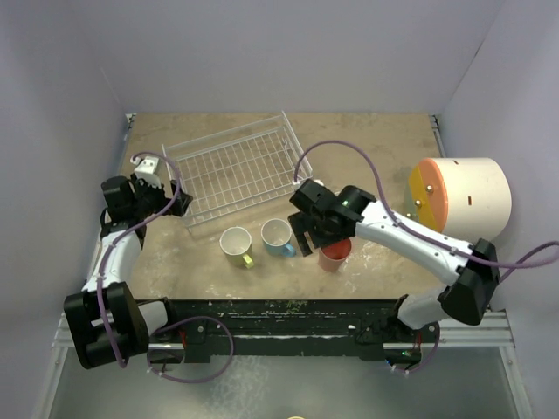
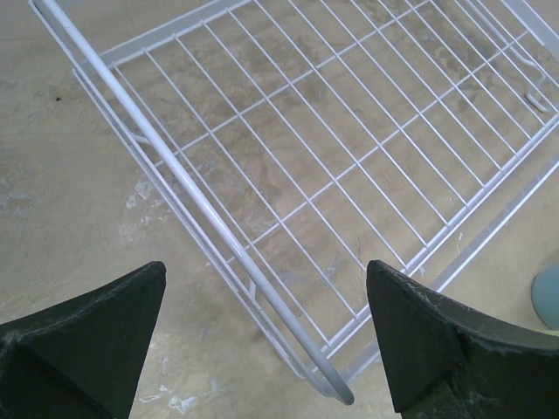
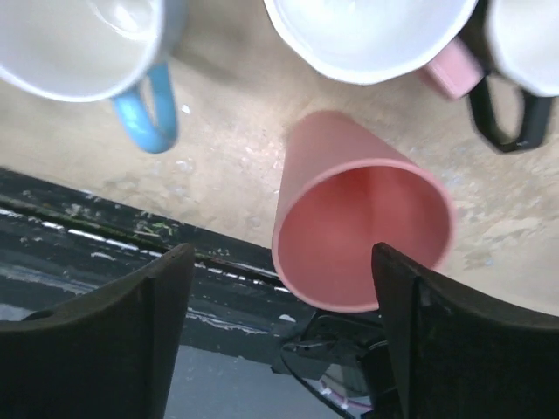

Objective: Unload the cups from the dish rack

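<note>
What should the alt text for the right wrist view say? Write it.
A coral-red cup stands upright on the table between the open fingers of the right hand. Beyond it sit a light blue mug, a pink mug and a black mug.

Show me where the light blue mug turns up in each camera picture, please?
Top external: the light blue mug stands near the centre, just in front of the dish rack.
Left wrist: only a pale blue sliver at the right edge, probably the mug.
Right wrist: upper left, with its blue handle pointing down.
Shared landmark: the tan table, seen in all three views.
</note>
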Motion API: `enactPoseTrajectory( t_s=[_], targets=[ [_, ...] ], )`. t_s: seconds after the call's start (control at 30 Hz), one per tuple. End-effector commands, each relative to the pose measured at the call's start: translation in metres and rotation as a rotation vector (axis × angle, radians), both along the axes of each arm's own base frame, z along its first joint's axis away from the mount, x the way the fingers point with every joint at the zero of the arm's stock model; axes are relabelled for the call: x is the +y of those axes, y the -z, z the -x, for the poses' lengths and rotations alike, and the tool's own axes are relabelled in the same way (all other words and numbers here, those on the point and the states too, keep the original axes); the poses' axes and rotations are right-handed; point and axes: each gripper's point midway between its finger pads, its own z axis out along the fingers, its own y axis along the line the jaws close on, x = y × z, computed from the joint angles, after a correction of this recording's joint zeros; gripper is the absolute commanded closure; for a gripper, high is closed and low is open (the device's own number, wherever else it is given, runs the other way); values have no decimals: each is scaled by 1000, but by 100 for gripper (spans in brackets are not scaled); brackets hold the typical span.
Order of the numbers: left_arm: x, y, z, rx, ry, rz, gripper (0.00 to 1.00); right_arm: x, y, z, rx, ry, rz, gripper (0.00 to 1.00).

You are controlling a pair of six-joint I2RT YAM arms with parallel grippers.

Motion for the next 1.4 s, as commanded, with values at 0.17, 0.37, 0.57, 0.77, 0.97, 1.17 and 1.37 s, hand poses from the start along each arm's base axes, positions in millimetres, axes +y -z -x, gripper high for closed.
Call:
enactPoseTrajectory(
  t_s=[0.17, 0.37, 0.57, 0.77, 0.97, 1.17, 1.37],
  targets=[
    [15, -14, -23, -163, -133, 24, 1, -14, -160, -60, -476, 211, -267, 0],
    [4, 0, -13, -129, -106, 3, 1, -75, -182, -114, -645, 448, -306, 0],
    [3, 5, 17, -78, -64, -94, 1, -119, -159, -137, -641, 588, -248, 0],
    [-4, 20, 50, -169, -96, -88, 1, -118, -153, -135, -668, 619, -347, 0],
    [-7, 16, 80, -365, -142, -119, 1, -114, -148, -130, -657, 594, -382, 0],
    [12, 28, 74, -306, -260, -107, 1, -116, -144, -127, -668, 590, -388, 0],
    [8, 26, 77, -326, -244, -108, 1, -124, -149, -126, -703, 600, -386, 0]
  ],
)
